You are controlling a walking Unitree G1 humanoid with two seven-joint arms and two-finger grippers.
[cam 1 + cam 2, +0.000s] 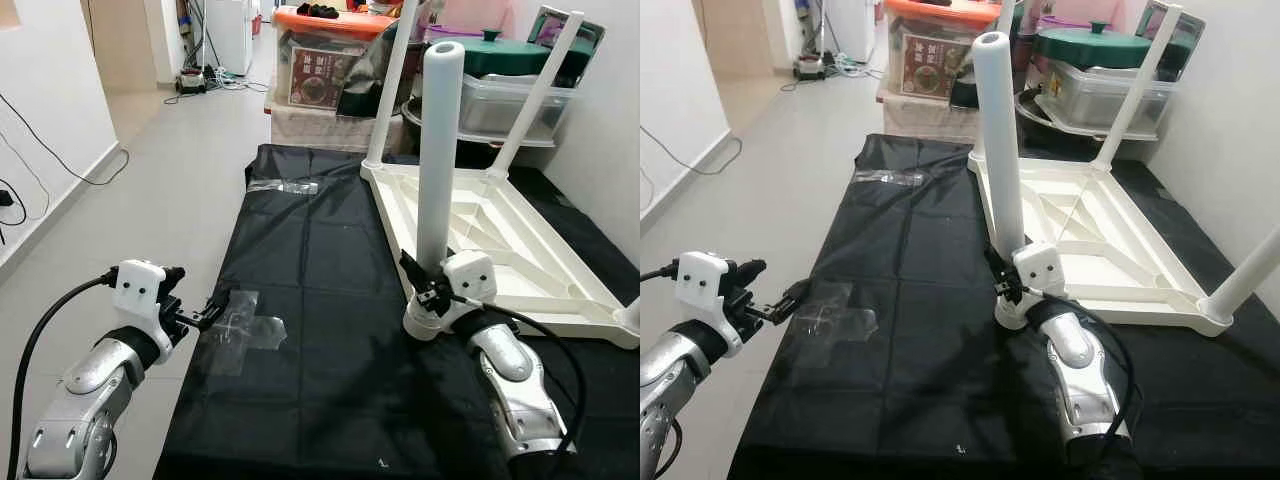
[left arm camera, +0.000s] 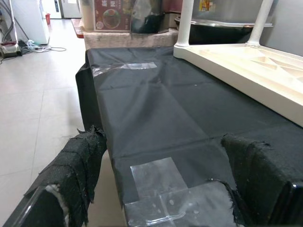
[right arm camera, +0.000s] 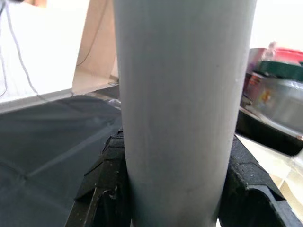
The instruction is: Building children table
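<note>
Legible text: none.
The printed label (image 1: 318,78) on the storage box (image 1: 330,120) is too small to read.

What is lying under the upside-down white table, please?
The table rests on a black sheet that covers the work table. The right gripper holds a white leg upright at its near corner. What lies beneath the tabletop itself is covered.
</note>
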